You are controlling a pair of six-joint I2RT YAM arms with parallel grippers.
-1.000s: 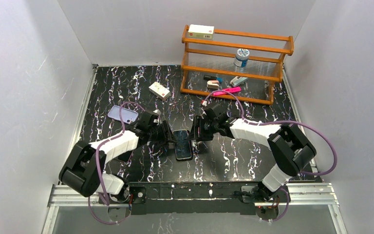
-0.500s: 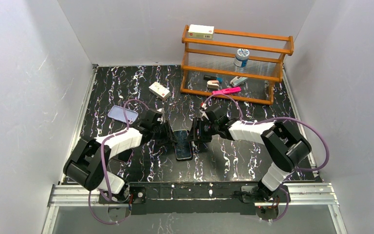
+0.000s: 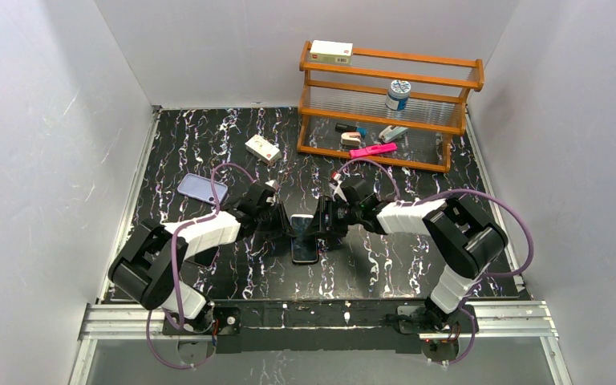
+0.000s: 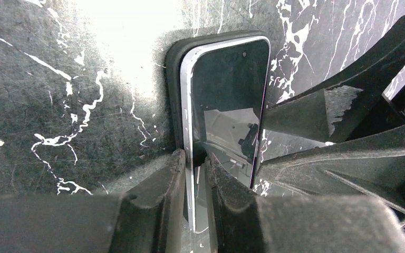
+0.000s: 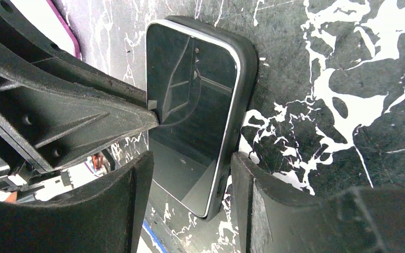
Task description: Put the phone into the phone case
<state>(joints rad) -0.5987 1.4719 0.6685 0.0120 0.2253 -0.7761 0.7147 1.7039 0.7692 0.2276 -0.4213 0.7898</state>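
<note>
Plain pale grey walls (image 3: 64,120) close in three sides. The bench (image 3: 192,136) is black with white marble veining, and hard glare washes one patch. An orange wooden rack (image 3: 417,58) with ribbed clear shelves stands far right.

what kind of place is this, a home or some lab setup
Most likely a robot test cell: white walls box in a marble-patterned table, the left arm and right arm are bolted to a metal rail at its near edge, and a wooden rack holds small props.
</note>
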